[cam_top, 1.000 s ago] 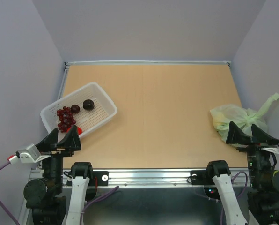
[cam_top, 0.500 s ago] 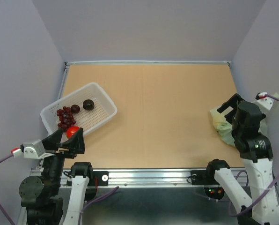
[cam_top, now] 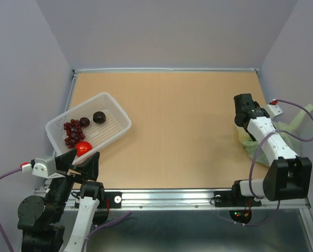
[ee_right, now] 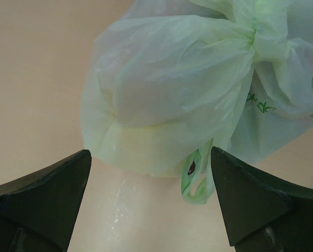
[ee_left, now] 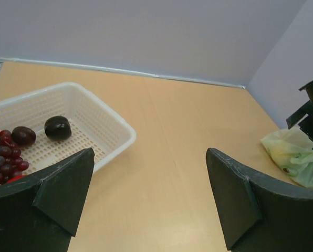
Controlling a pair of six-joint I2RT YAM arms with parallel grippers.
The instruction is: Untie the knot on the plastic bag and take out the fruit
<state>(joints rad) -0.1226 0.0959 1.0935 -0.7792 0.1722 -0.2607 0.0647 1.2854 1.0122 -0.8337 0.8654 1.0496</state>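
The pale green plastic bag point(cam_top: 249, 143) lies at the table's right edge, partly under my right arm. In the right wrist view the bag point(ee_right: 167, 89) fills the upper frame, with the knot point(ee_right: 256, 39) tied at the upper right and a thin looped tail point(ee_right: 196, 184) hanging low. The fruit is hidden inside; only a faint yellow tint shows through. My right gripper point(cam_top: 244, 114) point(ee_right: 150, 157) is open and empty, close over the bag's far left side. My left gripper point(cam_top: 85, 157) point(ee_left: 149, 155) is open and empty near the front left, just in front of the basket.
A white basket point(cam_top: 116, 107) point(ee_left: 117, 122) stands at the left with a red grape bunch point(cam_top: 72, 131), two dark plums point(cam_top: 98, 117) and a red fruit point(cam_top: 83, 148). The bag point(ee_left: 295, 157) also shows at the right of the left wrist view.
My right arm has come down from high over the bag and moved a little farther out and to the left, its gripper now at the bag's far left. My left arm has sunk slightly toward the near edge.
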